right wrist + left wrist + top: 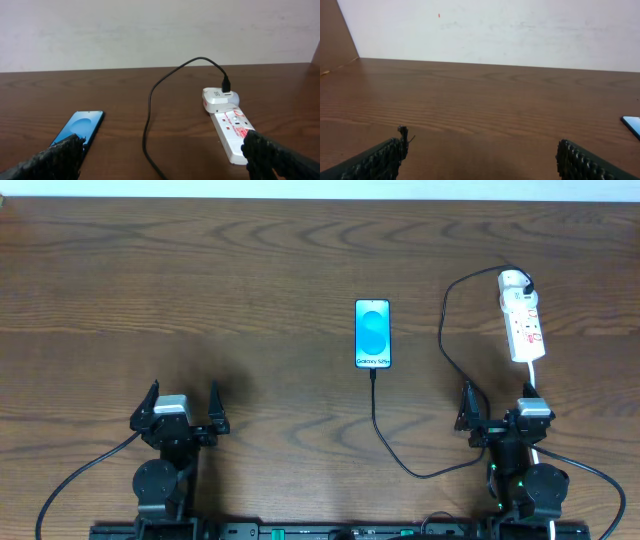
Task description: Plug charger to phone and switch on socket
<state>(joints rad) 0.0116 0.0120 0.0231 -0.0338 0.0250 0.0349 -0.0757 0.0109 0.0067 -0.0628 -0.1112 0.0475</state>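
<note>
one phone [372,334], one socket [523,320] (one charger [374,405] too).

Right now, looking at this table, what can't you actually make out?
Overhead: whether the tip of the thin black charger cable is seated in the slim blue-screened phone; too small.
Overhead: the switch position on the narrow white power strip; too small and blurred.
Right wrist: the phone's near end, hidden by a finger of the right end effector.
Left wrist: most of the phone, cut off by the right edge.
</note>
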